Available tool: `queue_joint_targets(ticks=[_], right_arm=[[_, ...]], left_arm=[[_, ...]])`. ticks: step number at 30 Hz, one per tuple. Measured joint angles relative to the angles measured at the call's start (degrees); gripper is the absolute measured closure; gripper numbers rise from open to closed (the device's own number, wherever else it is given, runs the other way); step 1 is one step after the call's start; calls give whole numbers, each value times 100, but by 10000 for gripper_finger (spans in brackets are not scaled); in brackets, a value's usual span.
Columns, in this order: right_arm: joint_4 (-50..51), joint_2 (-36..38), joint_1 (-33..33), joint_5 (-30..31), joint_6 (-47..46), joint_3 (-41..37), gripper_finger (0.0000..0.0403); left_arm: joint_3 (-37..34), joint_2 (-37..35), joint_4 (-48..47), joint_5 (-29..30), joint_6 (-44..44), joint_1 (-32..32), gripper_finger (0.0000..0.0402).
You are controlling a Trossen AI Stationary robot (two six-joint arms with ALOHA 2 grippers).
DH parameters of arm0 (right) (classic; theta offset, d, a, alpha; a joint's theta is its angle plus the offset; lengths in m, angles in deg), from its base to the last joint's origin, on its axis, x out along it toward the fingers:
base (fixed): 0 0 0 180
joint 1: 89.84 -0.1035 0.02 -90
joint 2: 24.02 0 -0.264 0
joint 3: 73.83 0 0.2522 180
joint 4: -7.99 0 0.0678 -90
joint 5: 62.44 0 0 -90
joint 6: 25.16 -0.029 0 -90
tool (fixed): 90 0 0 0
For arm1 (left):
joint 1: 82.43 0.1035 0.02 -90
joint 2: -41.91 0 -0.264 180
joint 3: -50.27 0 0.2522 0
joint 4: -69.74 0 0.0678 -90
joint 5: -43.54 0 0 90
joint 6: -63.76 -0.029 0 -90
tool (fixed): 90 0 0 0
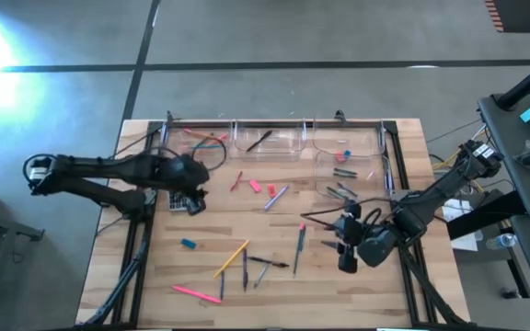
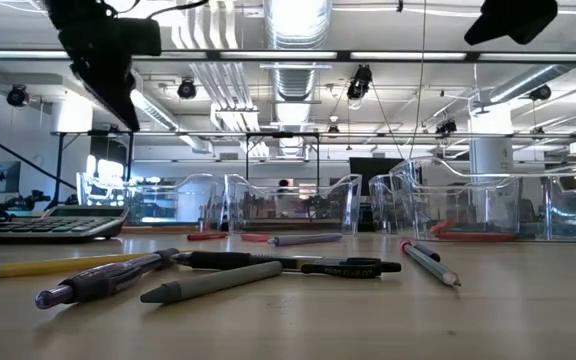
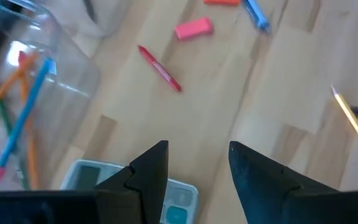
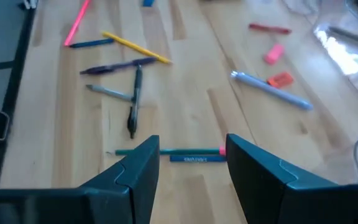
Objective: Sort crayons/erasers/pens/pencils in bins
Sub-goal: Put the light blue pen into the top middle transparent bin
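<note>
Pencils [image 1: 208, 143] in bin [image 1: 194, 140], outlines blurred.

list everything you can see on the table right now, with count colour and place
bins: four, clear, along the table's far edge, some sticks already inside
calculator: one, grey, under the left gripper
loose erasers: two pink mid-table, one blue near left
loose pens and pencils: several, dark, yellow, pink, scattered mid-table and near edge
left gripper: open, empty, over the calculator
right gripper: open, empty, above a teal pencil
</note>
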State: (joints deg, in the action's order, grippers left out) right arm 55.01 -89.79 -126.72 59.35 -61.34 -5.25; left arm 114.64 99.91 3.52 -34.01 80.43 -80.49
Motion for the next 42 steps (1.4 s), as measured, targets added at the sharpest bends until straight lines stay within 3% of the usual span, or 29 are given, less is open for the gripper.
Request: queue_joint_targets(ticks=[2, 6, 15, 21, 28, 35, 42], right_arm=[[-112, 0, 0, 210, 193, -29, 227], [-87, 0, 2, 657, 283, -112, 227], [-112, 0, 2, 727, 320, -114, 227], [-101, 0, 2, 730, 439, -100, 227], [-105, 0, 2, 730, 686, -100, 227], [-100, 0, 2, 726, 955, -100, 227], [-100, 0, 2, 725, 1375, -98, 227]], left_arm=[[-136, 68, -89, -145, 67, -154, 246], [-170, 363, -773, -1194, 101, -332, 246], [-53, 1185, -811, -1722, 101, -1111, 246], [254, 1663, -882, -1790, 316, -2012, 247], [764, 1886, -985, -1816, 1234, -2964, 247], [894, 2291, -191, -1825, 1455, -3888, 247], [968, 2830, 609, -1977, 2054, -4417, 247]])
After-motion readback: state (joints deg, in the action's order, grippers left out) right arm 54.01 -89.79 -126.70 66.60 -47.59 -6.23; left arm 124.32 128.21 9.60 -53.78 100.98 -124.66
